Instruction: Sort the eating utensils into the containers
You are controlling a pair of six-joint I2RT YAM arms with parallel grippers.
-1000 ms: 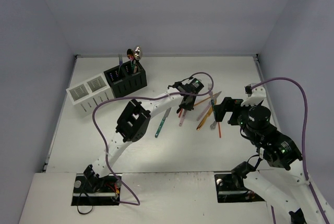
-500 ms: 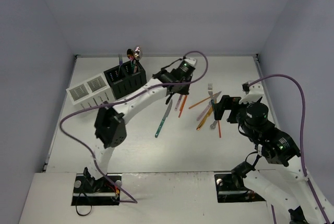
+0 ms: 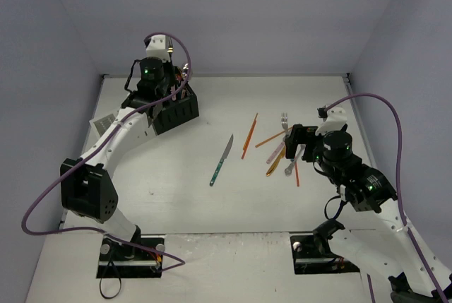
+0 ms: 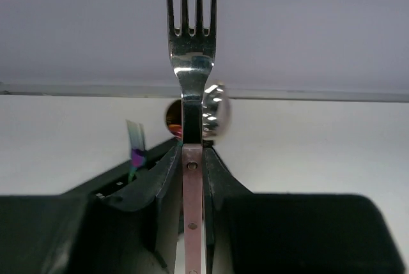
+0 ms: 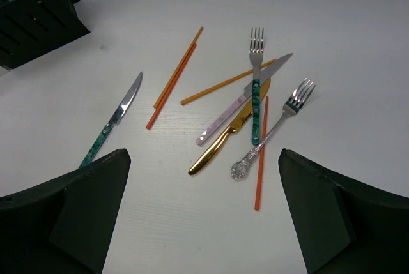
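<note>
My left gripper [image 4: 192,181] is shut on a pink-handled silver fork [image 4: 192,63], held upright with its tines up. It hovers over the black caddy [image 3: 175,111] at the back left, whose rim shows below the fingers in the left wrist view [image 4: 121,184]. A spoon bowl [image 4: 216,111] and an iridescent handle [image 4: 135,149] stand in that caddy. My right gripper [image 5: 202,154] is open and empty above a pile: a teal-handled fork [image 5: 255,89], pink-handled knife [image 5: 239,105], gold knife [image 5: 223,140], silver fork [image 5: 275,127] and orange sticks [image 5: 174,76].
A teal-handled knife [image 5: 112,121] lies alone left of the pile. The white caddy [image 3: 102,121] stands left of the black one, partly hidden by my left arm. Walls close the table at the back and both sides.
My left arm has swung from the pile in the middle to the black caddy at the back left, carrying the pink-handled fork. My right gripper has barely shifted.
</note>
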